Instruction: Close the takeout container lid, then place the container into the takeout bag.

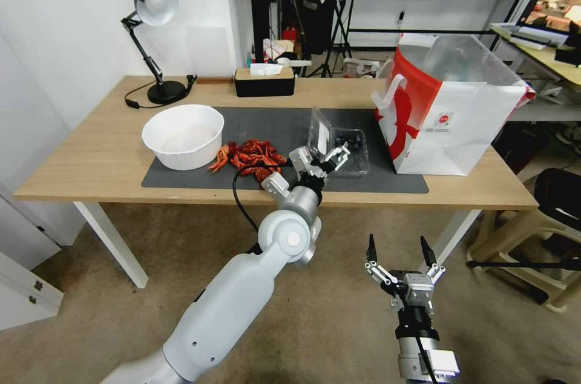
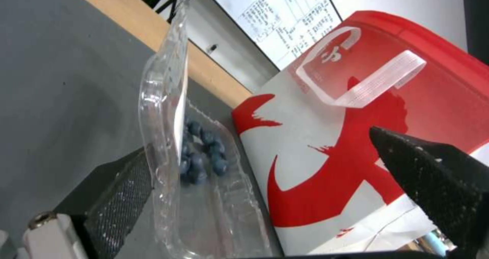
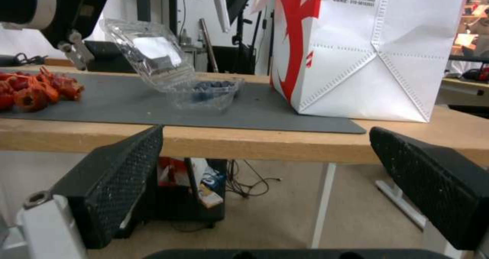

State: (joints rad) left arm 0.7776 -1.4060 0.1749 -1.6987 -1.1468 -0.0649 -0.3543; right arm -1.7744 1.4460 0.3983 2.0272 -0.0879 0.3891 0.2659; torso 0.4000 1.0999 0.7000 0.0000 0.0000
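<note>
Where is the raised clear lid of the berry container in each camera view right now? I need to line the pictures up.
Head view: the lid stands up mid-mat, just past the left gripper.
Left wrist view: the lid rises edge-on beside the berries.
Right wrist view: the lid tilts up over the berries, on the mat.
Shared landmark: the takeout bag, beside the container.

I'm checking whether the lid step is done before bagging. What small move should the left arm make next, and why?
Probably push the lid over toward the bag and down onto the berry tray. The takeout container stands open, lid raised, and the open left pincer sits right at the lid. The right pincer hangs open just in front of the table.
</note>
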